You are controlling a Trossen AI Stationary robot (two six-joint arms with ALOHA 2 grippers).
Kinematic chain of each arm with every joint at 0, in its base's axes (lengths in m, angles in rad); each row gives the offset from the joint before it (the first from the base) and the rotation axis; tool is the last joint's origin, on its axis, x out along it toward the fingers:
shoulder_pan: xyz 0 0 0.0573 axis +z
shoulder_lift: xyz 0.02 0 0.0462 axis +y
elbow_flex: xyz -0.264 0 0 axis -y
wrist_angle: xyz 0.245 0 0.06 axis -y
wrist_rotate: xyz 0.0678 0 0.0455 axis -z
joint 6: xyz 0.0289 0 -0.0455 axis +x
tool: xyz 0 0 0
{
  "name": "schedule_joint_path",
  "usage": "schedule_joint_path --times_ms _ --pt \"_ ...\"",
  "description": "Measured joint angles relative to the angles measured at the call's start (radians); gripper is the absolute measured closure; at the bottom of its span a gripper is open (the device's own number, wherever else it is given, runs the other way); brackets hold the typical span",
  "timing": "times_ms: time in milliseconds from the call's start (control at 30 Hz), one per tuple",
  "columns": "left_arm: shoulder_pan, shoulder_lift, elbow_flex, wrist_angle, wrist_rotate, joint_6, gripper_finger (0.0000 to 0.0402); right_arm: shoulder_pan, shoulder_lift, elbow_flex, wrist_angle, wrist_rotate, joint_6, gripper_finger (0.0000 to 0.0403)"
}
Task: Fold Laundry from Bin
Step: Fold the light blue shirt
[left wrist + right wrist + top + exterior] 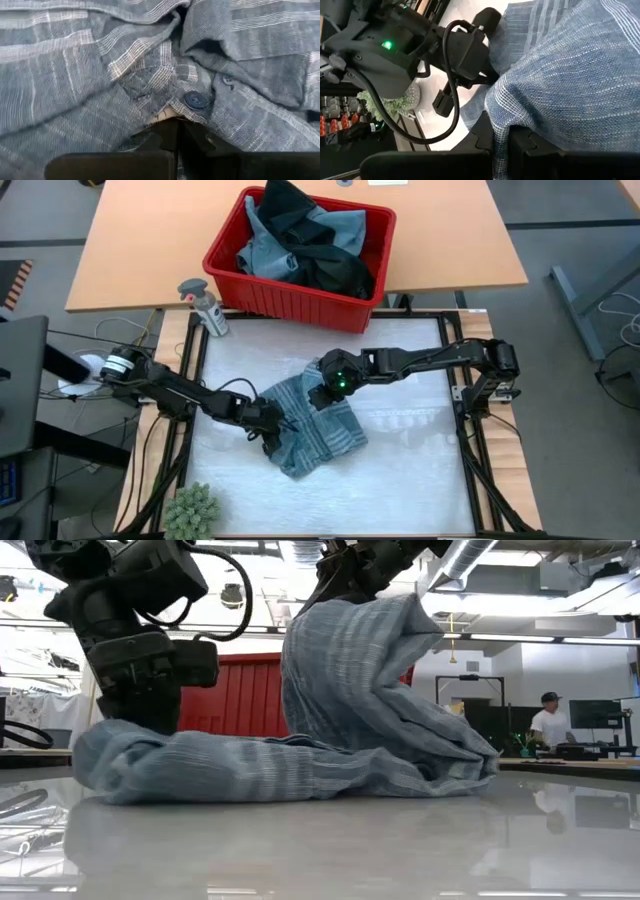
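High view: striped shirt (318, 435) bunched mid-table, below bin (228, 252) holding more laundry (300, 242).
Left gripper (272, 433): clamped on shirt's left edge, low against table.
Right gripper (325, 395): pinching shirt's upper edge, lifted above table.
Long axis: running diagonally, upper left to lower right.
Key relation: raised flap hanging from right gripper, rest of shirt lying below and toward left gripper.
Nearer arm: both touching cloth.

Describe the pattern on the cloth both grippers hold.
Grey-blue striped woven garment, pale stripes and dark buttons; clearest in the left wrist view.
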Motion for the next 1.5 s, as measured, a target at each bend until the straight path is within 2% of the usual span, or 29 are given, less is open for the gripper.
schedule_joint_path --times_ms 200,400,567,700,933,1067,1333,1400,1500 --pt "0.033 0.025 0.040 0.021 -0.028 0.058 0.0402 0.000 0.000 0.000 -0.024 -0.003 -0.001 0.0362" --pt "0.116 0.043 0.042 0.124 -0.049 0.086 0.0402 0.000 0.000 0.000 -0.053 -0.003 -0.011 0.0362" --pt "0.179 0.114 0.092 0.184 0.036 0.100 0.0401 0.000 -0.001 0.000 -0.053 -0.003 -0.011 0.0362" --pt "0.184 0.117 0.164 0.059 0.080 0.116 0.0402 -0.002 -0.001 0.000 -0.043 -0.004 -0.009 0.0362" --pt "0.181 -0.044 0.276 -0.371 0.079 0.141 0.0401 -0.016 -0.001 0.000 -0.025 -0.004 -0.028 0.0362" --pt "0.181 -0.121 0.335 -0.534 0.119 0.125 0.0402 -0.017 -0.001 0.000 -0.008 -0.004 -0.034 0.0362" --pt "0.176 -0.253 0.358 -0.573 0.011 0.098 0.0402 -0.023 -0.001 0.000 0.016 -0.002 -0.082 0.0361" --pt "0.176 -0.258 0.357 -0.583 -0.010 0.089 0.0401 -0.021 -0.001 0.000 0.037 0.006 -0.085 0.0343" --pt "0.177 -0.259 0.357 -0.581 -0.029 0.080 0.0401 -0.015 -0.001 0.000 0.042 0.022 -0.099 0.0292"
